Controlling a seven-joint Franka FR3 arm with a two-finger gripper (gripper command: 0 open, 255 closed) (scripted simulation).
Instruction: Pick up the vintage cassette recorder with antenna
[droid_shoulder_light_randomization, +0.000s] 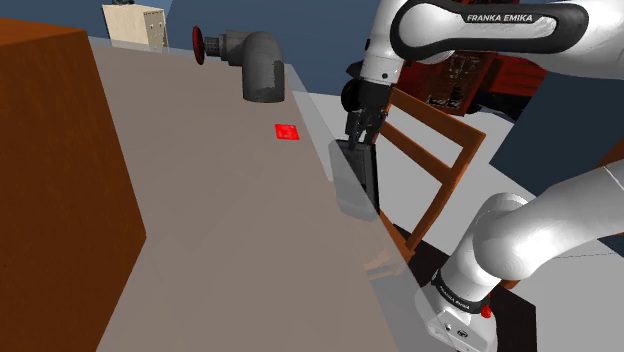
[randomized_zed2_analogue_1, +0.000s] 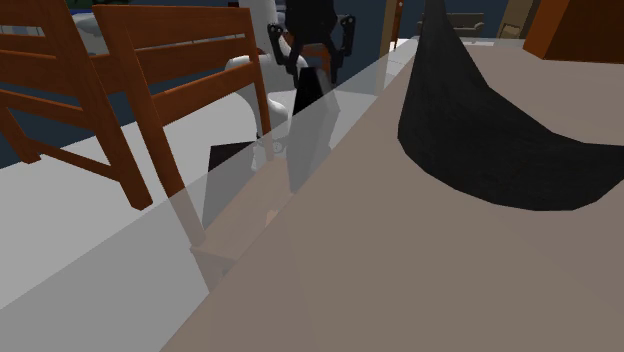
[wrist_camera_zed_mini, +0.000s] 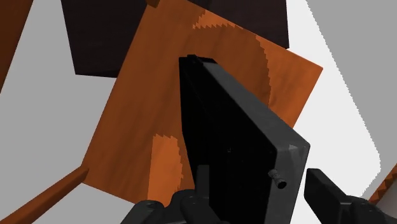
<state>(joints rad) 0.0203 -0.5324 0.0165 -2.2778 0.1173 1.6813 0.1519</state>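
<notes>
A grey-beige tabletop (droid_shoulder_light_randomization: 220, 240) stretches away in the shoulder view, with a tall brown wooden block (droid_shoulder_light_randomization: 60, 180) along that view's left. Off the tabletop's right edge a wooden chair (droid_shoulder_light_randomization: 440, 165) stands on a pale grey floor (droid_shoulder_light_randomization: 320, 108). The wrist view looks down on its orange-brown seat (wrist_camera_zed_mini: 146, 127). Farther back are a dark blue wall (droid_shoulder_light_randomization: 320, 38), a cream cabinet (droid_shoulder_light_randomization: 135, 25) and red shelving (droid_shoulder_light_randomization: 475, 75). The light is uneven.

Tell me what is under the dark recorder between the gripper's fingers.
Under the cassette recorder is a brown wooden chair seat, with pale floor beside it. The recorder's body covers part of the seat, so that patch cannot be seen.
</notes>
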